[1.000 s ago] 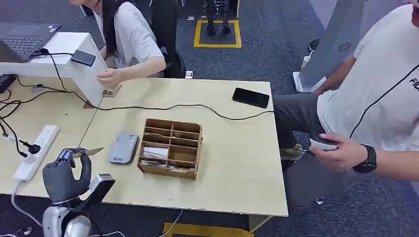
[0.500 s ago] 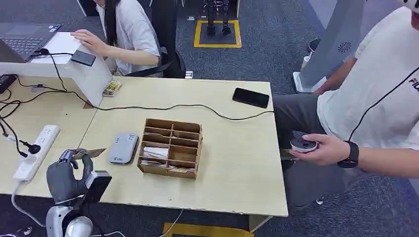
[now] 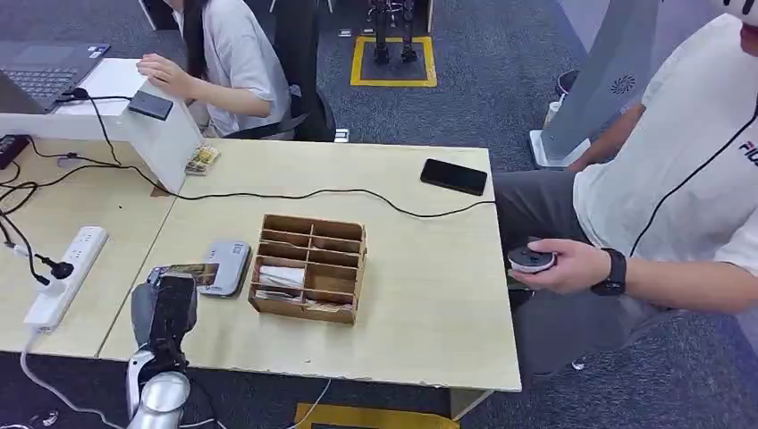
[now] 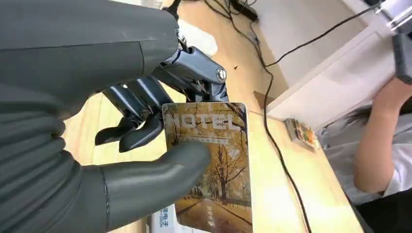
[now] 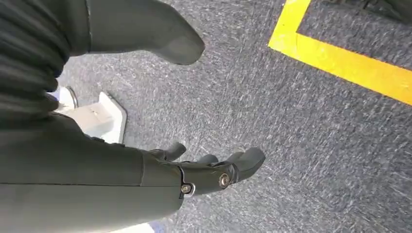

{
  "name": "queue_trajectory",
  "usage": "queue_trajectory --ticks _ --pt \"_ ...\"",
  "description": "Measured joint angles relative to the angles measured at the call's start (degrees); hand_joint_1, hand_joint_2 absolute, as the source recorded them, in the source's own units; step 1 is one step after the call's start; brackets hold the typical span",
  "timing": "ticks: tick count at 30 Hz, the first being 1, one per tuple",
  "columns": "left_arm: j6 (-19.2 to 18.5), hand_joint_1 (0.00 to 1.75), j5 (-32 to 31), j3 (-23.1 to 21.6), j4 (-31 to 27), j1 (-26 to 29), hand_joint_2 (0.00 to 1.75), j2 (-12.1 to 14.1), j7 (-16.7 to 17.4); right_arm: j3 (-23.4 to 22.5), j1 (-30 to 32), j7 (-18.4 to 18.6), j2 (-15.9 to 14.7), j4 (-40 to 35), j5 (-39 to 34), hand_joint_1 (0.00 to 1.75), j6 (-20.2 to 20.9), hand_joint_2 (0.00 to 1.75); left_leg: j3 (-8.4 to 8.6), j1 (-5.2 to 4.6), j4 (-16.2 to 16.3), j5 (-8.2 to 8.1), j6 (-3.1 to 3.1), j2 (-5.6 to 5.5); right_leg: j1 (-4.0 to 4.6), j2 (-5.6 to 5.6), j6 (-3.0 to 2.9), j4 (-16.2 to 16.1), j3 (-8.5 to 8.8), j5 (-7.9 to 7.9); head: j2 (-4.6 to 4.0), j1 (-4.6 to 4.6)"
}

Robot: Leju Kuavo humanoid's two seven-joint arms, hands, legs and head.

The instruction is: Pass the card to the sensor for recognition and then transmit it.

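My left hand [image 3: 165, 304] is at the table's near left and pinches a hotel card [image 3: 189, 273] between thumb and fingers. The card [image 4: 210, 160] shows yellow autumn trees and the word HOTEL in the left wrist view, where the left hand [image 4: 121, 141] grips its edge. The card's far end reaches over the near edge of the grey card sensor [image 3: 223, 266], which lies flat on the table left of the wooden compartment box [image 3: 309, 267]. My right hand [image 5: 204, 170] hangs over the carpet with its fingers apart and nothing in it.
A black cable [image 3: 295, 193] crosses the table behind the box. A white power strip [image 3: 64, 277] lies at the left, a black phone [image 3: 454, 176] at the far right. A person [image 3: 679, 179] sits at the right holding a small round device [image 3: 531, 259]. Another person [image 3: 223, 54] sits behind the white stand [image 3: 161, 143].
My left hand has turned and moved right toward the sensor, bringing the card flat over its near edge. The person at the right has shifted the round device leftward.
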Motion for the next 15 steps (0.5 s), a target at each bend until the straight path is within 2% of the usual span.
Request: queue_trajectory --ticks 3,10,15 --pt "0.3 1.75 0.7 0.0 1.3 -0.8 1.75 -0.1 -0.1 0.0 0.0 0.2 0.0 0.0 0.1 0.0 0.0 1.75 0.0 0.0 0.0 0.0 0.0 0.0 0.0 0.0 0.0 0.0 0.0 0.0 0.0 0.0" --pt "3.8 1.75 1.2 0.0 4.6 -3.2 1.75 -1.0 -0.8 0.0 -0.1 0.3 0.0 0.0 1.2 0.0 0.0 1.75 -0.01 -0.01 0.0 0.0 0.0 0.0 -0.01 0.0 0.01 0.0 0.0 0.0 0.0 0.02" --pt "5.7 1.75 -0.8 0.0 8.1 -6.0 1.75 -1.3 -1.0 0.0 -0.4 0.4 0.1 0.0 2.0 0.0 0.0 1.75 0.0 -0.01 0.0 0.03 0.04 0.0 -0.01 0.0 0.04 0.0 0.0 0.05 0.0 0.0"
